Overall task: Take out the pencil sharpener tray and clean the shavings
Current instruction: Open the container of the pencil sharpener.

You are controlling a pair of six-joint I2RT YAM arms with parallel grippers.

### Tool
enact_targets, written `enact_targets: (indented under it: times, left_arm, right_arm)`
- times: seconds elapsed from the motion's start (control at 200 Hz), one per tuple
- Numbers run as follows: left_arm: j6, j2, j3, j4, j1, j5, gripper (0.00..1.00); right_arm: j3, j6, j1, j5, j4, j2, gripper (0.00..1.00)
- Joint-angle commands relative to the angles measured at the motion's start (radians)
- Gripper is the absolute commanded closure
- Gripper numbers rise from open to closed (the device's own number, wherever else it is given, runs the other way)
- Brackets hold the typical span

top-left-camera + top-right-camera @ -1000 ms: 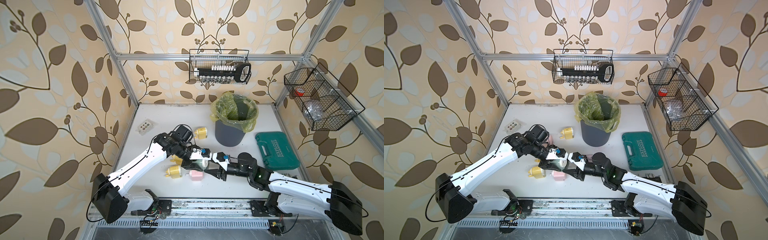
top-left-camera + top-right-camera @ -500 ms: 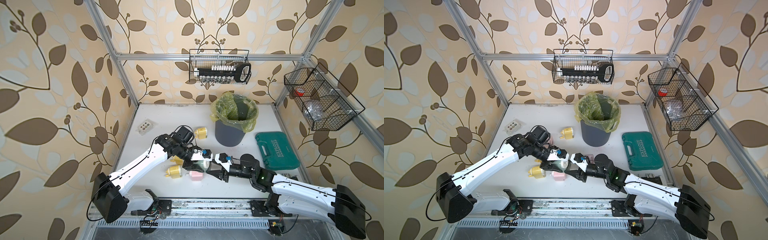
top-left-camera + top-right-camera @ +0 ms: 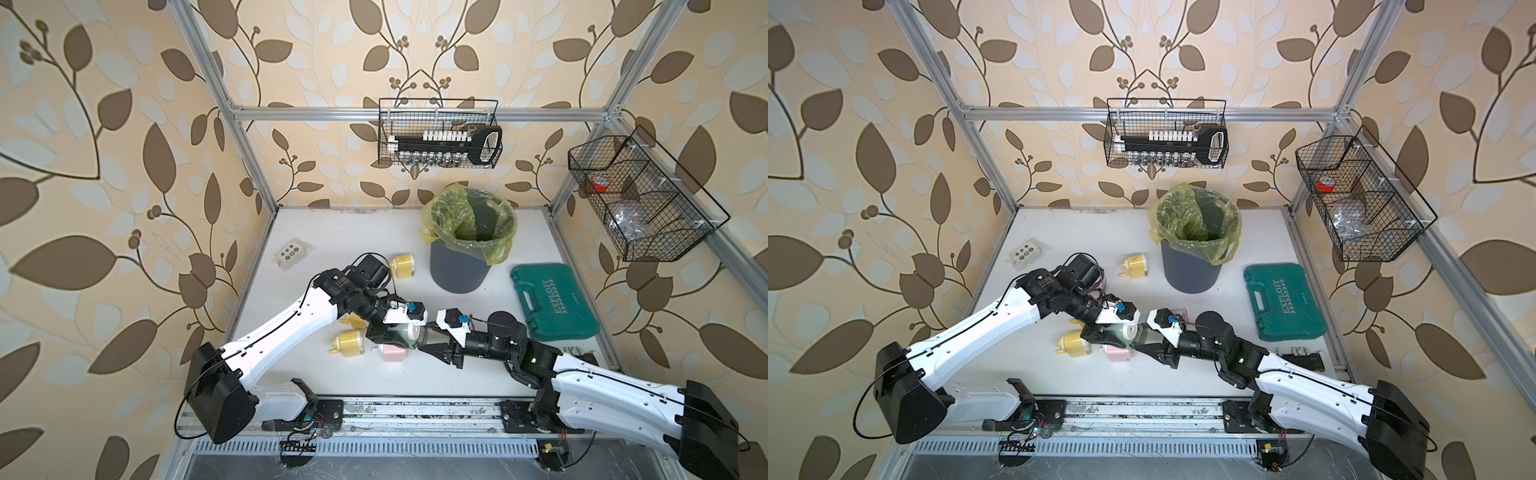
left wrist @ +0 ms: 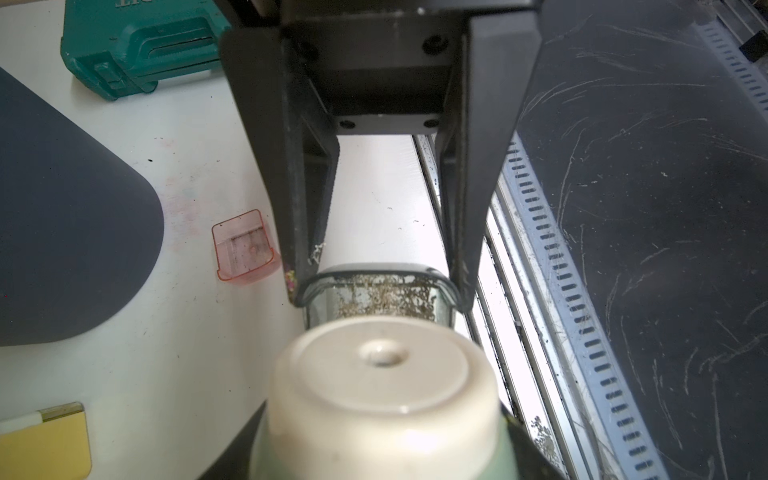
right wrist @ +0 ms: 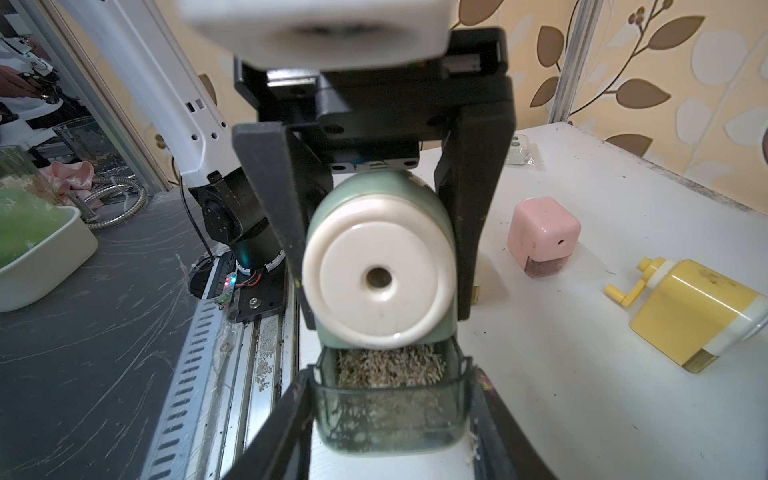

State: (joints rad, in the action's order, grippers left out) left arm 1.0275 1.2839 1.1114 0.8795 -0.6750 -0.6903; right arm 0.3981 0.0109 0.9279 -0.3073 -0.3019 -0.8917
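Nearest us, our right end effector [image 4: 376,291] is narrow, its jaws pinching the side walls of the clear tray [image 5: 386,411]. The tray stands partly out of the green sharpener [image 5: 378,270] and is packed with shavings [image 5: 388,368]. Our left end effector [image 5: 384,316] is clamped round the sharpener's body over the surface [image 3: 374,232].

To do this pull well, we judge the left must hold firm while the right draws straight toward 3 o'clock along the slot. The pull should be level and unhurried, since a tilt or jerk would likely shed flecks. The bin [image 3: 457,274] waits farther back, at 1 o'clock from the sharpener.

Against the top view of a second ago, our right arm's wrist and elbow sit slightly further toward 3 o'clock. The left arm and sharpener have also shifted slightly that way. We take it the tray has begun to slide, though the top views are too small to confirm that.
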Motion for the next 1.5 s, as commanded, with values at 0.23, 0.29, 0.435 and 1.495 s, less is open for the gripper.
enact_targets:
  times: [0.23, 0.29, 0.435, 1.495]
  left_arm:
    - [-0.007, -0.056, -0.005, 0.019, -0.003, 0.029, 1.00]
    - [-0.010, -0.066, -0.011, 0.019, 0.000, 0.032, 1.00]
    - [-0.011, -0.092, -0.020, 0.023, 0.016, 0.028, 1.00]
    - [-0.050, -0.026, -0.080, -0.109, 0.120, 0.063, 1.00]
  right_arm:
    - [-0.035, 0.064, 0.017, 0.089, 0.053, 0.101, 1.00]
    - [-0.037, 0.066, 0.021, 0.106, 0.063, 0.114, 1.00]
    - [-0.040, 0.061, 0.045, 0.141, 0.087, 0.148, 1.00]
    - [0.689, 0.237, -0.217, 0.511, 0.527, -0.011, 1.00]
